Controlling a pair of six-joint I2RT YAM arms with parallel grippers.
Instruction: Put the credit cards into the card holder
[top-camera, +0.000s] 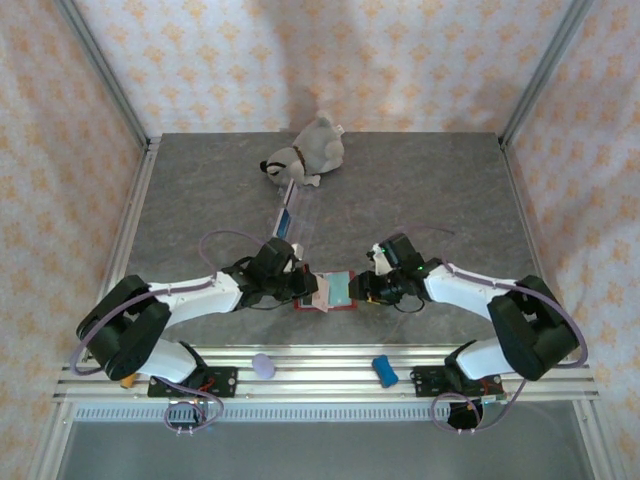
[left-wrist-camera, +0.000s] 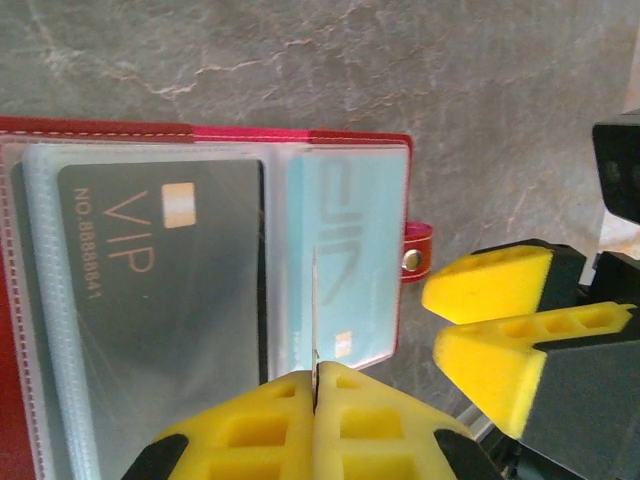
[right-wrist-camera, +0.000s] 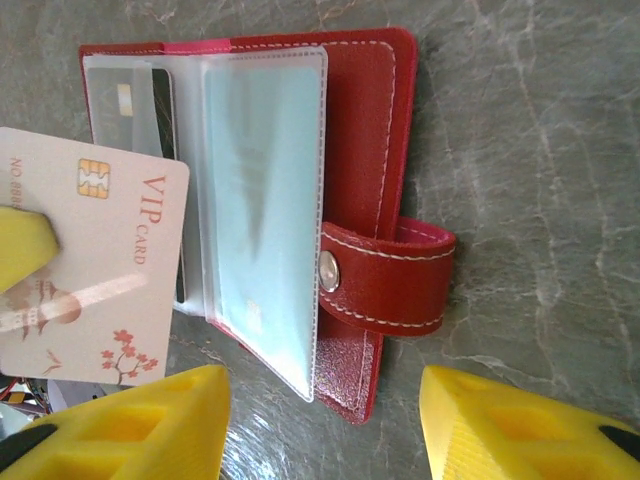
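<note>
Beside the card holder (right-wrist-camera: 365, 130), open grey table (right-wrist-camera: 540, 120).

The whole table (top-camera: 450, 190) is seen from high behind its near edge, looking down. The card holder (right-wrist-camera: 365, 130) by that edge is shared, viewed closely from both wrists.

A grey plush dog (top-camera: 308, 152) lies well beyond the fingers (top-camera: 303, 288) on the marbled surface (top-camera: 450, 190), with a clear case (top-camera: 298, 210) nearer them (lying slantwise). Nearer than the fingers, a lilac lump (top-camera: 262, 365) and a blue block (top-camera: 385, 370) sit on the rail (top-camera: 320, 380).
</note>
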